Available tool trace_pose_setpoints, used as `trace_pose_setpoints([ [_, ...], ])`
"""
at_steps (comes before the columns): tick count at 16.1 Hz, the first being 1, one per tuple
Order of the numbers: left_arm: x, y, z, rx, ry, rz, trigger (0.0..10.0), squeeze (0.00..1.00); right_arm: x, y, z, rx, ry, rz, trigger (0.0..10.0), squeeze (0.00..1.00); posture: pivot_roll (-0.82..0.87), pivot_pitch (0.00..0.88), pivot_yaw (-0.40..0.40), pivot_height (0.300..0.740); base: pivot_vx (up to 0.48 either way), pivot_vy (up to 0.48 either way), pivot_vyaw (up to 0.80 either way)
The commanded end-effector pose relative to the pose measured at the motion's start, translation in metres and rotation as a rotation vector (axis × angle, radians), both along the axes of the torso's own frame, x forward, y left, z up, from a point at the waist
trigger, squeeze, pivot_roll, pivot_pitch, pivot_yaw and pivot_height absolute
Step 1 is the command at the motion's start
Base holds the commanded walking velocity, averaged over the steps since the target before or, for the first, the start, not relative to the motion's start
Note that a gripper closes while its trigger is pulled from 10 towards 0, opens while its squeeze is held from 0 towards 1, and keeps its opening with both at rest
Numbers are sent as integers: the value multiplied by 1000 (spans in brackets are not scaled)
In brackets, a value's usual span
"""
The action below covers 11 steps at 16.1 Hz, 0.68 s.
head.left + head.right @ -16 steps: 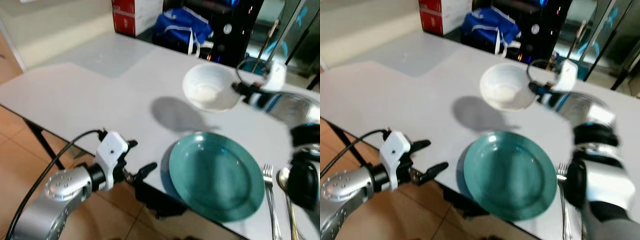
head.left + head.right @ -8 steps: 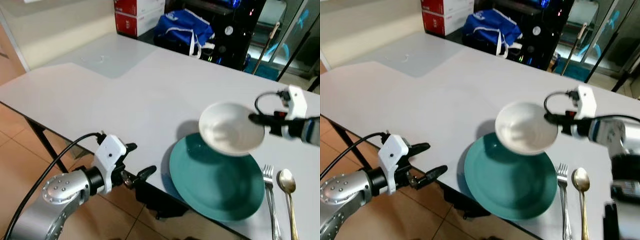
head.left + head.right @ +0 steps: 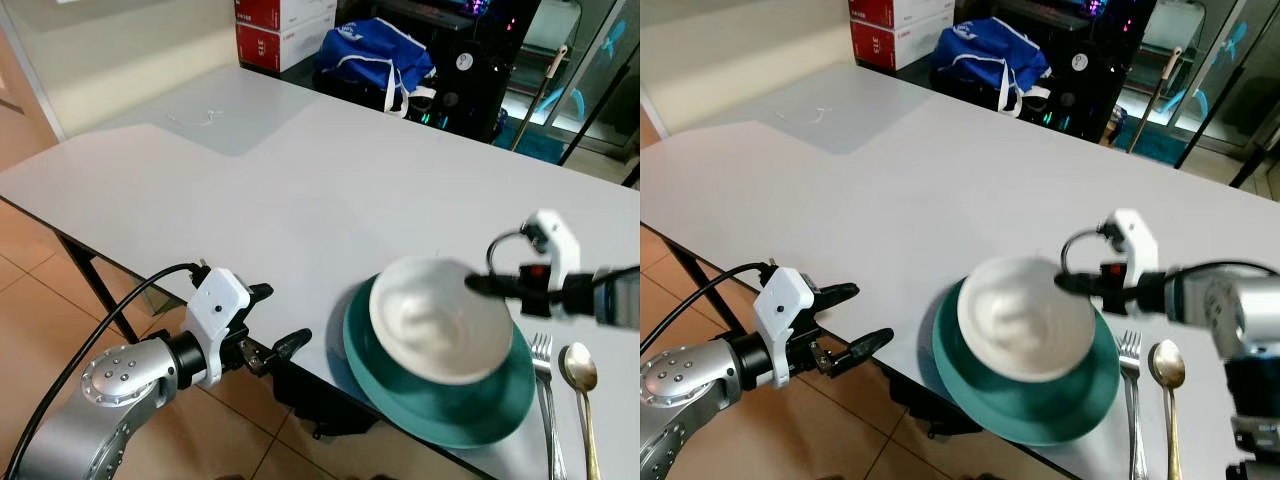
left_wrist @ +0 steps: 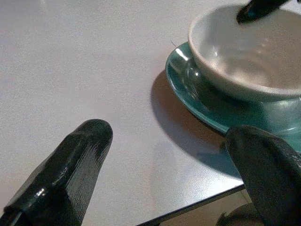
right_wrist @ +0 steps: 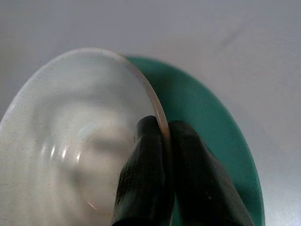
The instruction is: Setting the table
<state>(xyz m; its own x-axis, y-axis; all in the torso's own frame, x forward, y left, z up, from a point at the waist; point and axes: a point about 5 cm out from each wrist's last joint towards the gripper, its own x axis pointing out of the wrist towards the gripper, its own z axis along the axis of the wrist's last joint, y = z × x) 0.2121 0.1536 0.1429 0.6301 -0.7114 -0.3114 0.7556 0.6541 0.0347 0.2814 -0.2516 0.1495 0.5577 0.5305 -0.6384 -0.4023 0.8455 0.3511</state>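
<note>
Bowl (image 3: pixel 438 320), pinched at its rim by our right gripper (image 3: pixel 478 285) jaws, sits tilted over the green plate (image 3: pixel 400 393) at lower right.

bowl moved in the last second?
Yes. The white bowl, pinched by the right gripper, went from beyond the green plate to over it.

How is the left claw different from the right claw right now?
The left claw hangs open and empty off the table's near edge; the right claw is shut on the white bowl's rim, holding it over the green plate. Both have two black fingers.
</note>
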Motion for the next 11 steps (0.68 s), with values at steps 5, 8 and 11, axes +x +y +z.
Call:
trace_pose_setpoints([
  [5, 0, -2, 4, 0, -15, -20, 10000, 0, 6, -22, -1, -72, -12, -122, 0, 0, -11, 0, -69, 740, 0, 0, 0],
  [8, 2, -2, 3, 0, -19, -20, 10000, 0, 17, -45, -1, -129, -68, -270, 0, 0, -11, 0, -68, 740, 0, 0, 0],
  [11, 2, -2, 3, 1, -18, -21, 10000, 0, 21, -45, 3, -99, -94, -278, 0, 0, -10, 0, -67, 740, 0, 0, 0],
])
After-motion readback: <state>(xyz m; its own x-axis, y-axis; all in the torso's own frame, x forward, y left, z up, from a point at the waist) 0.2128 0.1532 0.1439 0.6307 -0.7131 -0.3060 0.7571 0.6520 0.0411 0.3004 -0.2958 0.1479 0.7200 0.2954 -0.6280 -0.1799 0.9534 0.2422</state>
